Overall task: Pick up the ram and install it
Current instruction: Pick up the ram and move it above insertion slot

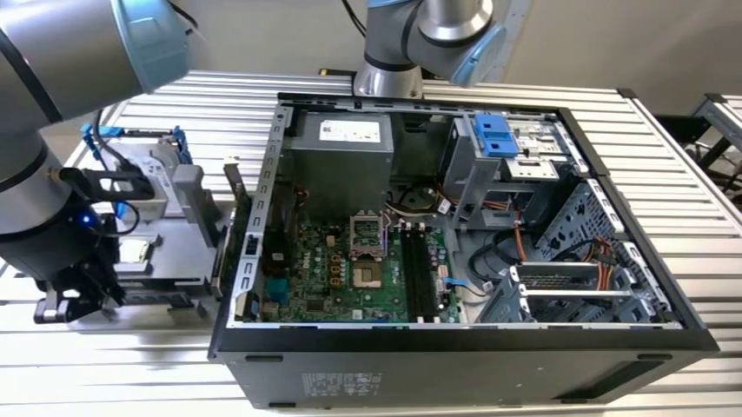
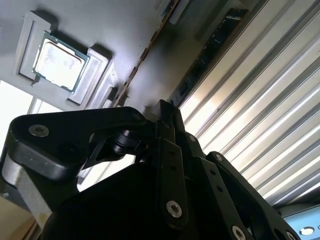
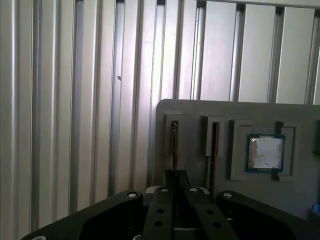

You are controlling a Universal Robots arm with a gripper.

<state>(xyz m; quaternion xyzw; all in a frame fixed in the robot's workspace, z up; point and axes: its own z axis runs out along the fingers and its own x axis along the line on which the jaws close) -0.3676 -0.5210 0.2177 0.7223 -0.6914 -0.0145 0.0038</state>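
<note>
The ram [image 3: 173,145] stands on edge in a slot of the grey tray [image 3: 200,112], showing as a thin dark strip. In the second wrist view its green face [image 2: 215,50] runs down to the black fingertips. My gripper [image 3: 174,176] sits at the near end of this stick, its fingers drawn close together on either side of the board. In the exterior view the gripper [image 1: 72,304] is low at the tray's end, at the exterior view's left of the computer case, beside the dark strip of the ram [image 1: 156,298]. The motherboard's black memory slots [image 1: 420,269] lie inside the case.
A second thin stick [image 3: 214,142] stands in the neighbouring slot, nearer the square silver processor [image 3: 265,152]. A silver drive with a blue bracket [image 1: 145,165] stands at the tray's far end. The open black case [image 1: 464,334] rests on a ribbed metal table [image 3: 60,100].
</note>
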